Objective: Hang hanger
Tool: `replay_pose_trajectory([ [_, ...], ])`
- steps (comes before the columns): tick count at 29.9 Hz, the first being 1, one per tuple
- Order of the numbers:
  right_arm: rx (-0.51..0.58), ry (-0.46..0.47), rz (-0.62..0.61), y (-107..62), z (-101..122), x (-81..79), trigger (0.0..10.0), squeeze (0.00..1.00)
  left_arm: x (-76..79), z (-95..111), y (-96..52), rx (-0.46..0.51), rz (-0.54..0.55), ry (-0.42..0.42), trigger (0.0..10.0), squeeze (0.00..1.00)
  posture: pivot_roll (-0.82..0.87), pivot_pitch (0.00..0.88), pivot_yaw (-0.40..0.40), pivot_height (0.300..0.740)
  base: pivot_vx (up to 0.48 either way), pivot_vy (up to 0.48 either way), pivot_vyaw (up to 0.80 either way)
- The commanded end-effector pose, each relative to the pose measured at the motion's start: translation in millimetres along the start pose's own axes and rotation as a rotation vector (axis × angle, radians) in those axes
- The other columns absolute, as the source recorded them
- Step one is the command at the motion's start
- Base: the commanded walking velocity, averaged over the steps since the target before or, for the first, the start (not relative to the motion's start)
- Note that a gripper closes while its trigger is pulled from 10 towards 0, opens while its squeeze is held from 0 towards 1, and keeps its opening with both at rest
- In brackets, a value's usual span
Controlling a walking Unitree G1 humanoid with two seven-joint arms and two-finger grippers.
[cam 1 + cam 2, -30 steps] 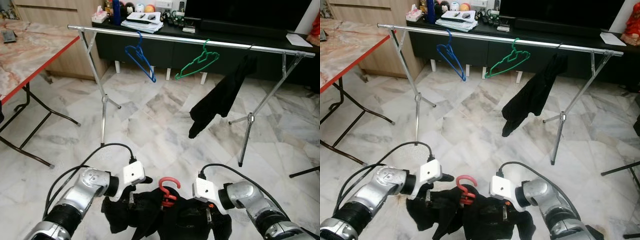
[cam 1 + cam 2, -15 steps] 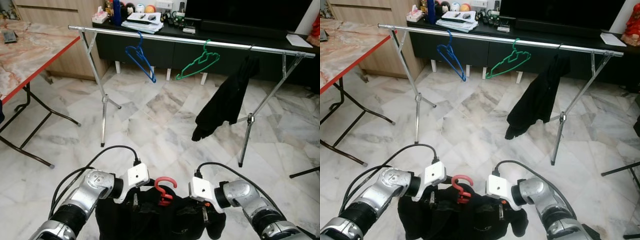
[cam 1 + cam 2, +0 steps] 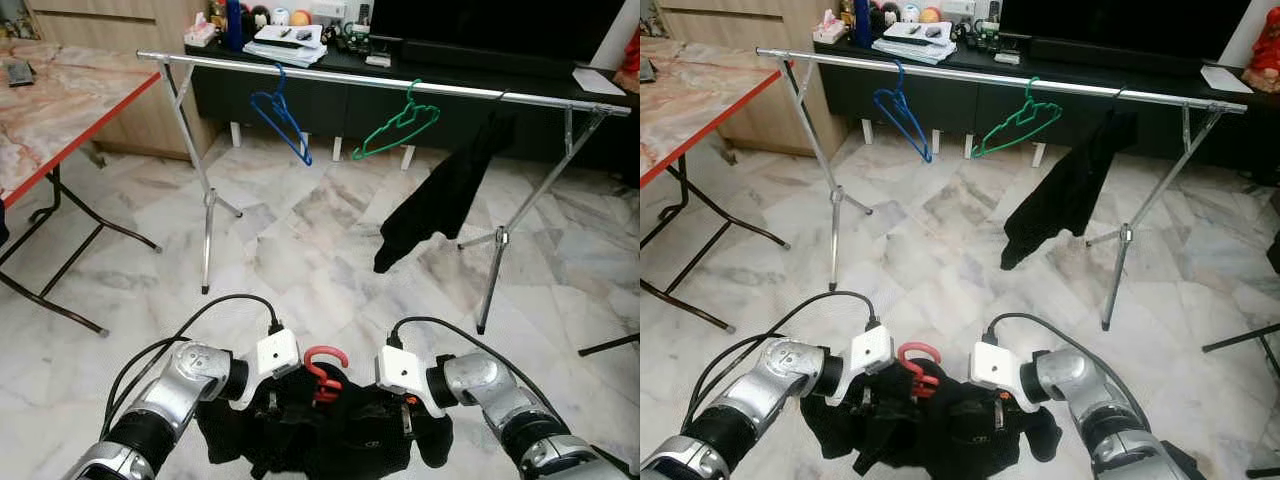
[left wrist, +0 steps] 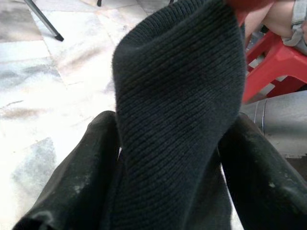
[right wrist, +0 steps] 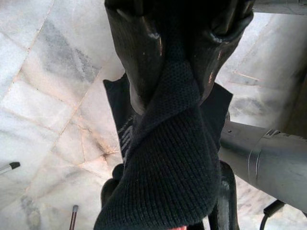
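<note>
At the bottom centre of the left eye view, a red plastic hanger [image 3: 322, 370] carries a black knitted garment [image 3: 330, 440] between the two arms. The left gripper [image 4: 158, 158] pinches one shoulder of the knit, the right gripper [image 5: 172, 72] the other (both fingers pressed into the fabric). Across the top runs a silver clothes rail [image 3: 330, 75].

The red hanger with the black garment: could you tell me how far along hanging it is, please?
Done: the black garment is on the red hanger. In hand: the left gripper and right gripper each pinch the knit, holding it low in front of the robot. Left: carry it to the rail and hook it beside the green hanger.
</note>
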State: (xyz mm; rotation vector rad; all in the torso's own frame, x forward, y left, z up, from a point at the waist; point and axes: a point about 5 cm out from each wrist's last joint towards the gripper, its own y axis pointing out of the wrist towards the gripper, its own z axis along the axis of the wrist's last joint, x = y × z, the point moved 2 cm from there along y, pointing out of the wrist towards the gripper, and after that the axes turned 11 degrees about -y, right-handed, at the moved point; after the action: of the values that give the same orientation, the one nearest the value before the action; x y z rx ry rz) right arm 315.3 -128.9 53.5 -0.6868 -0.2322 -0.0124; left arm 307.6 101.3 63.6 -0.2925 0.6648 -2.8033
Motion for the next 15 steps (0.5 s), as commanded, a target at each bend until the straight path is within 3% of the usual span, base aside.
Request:
replay_pose_trajectory([
  [1, 0.042, -0.044, -0.038, -2.2, 11.7, 10.2, 0.0, 0.0, 0.5, -2.0, 1.4, -0.015, -0.006, 0.002, 0.0, 0.0, -0.04, 0.114, -0.064, 0.74, 0.0, 0.0, 0.0],
  [15, 0.037, -0.036, -0.053, -3.0, 9.9, 10.5, 0.0, 0.0, -0.1, 1.0, 3.5, 0.01, 0.001, -0.005, 0.0, 0.0, -0.04, 0.116, -0.061, 0.74, 0.0, 0.0, 0.0],
])
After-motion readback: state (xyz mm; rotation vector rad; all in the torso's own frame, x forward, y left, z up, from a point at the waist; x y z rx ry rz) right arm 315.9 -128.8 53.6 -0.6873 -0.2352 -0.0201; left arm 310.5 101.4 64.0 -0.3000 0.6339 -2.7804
